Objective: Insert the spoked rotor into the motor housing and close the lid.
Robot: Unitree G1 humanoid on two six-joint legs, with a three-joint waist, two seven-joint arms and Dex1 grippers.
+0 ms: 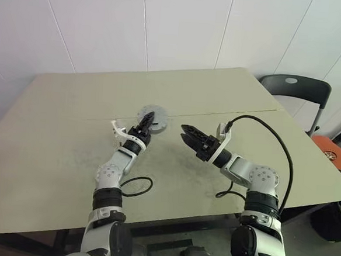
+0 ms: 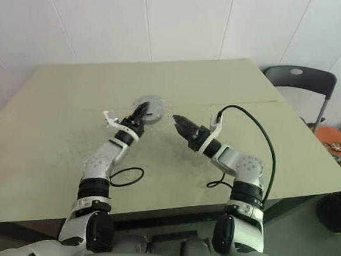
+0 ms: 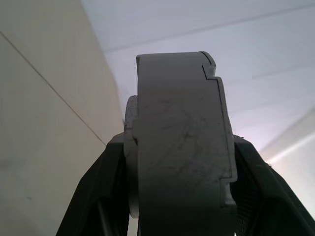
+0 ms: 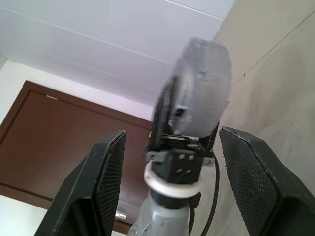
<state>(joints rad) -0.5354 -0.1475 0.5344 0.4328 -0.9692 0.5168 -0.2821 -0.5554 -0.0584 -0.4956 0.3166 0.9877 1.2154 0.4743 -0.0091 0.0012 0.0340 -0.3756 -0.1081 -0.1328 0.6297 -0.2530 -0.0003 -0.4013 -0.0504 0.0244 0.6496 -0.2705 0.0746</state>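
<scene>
The motor housing [image 1: 158,119] is a thick grey round puck held just above the table [image 1: 53,131], lying flat. My left gripper [image 1: 147,122] is shut on it. In the left wrist view the housing [image 3: 182,147] shows edge-on between the black fingers [image 3: 93,191], with a stepped seam along its rim. I cannot tell the lid apart from the housing. The spoked rotor is out of view. Just to the right of the housing, my right gripper [image 1: 185,134] stands open and holds nothing. Its tips point at the puck, and its pads [image 4: 106,177] frame the housing [image 4: 206,88].
A black cable loop [image 1: 136,186] lies on the table near my left forearm. A black chair [image 1: 296,90] stands past the table's back right corner. An orange tray [image 1: 333,150] with round parts sits low at the right. A seam [image 1: 230,113] crosses the tabletop.
</scene>
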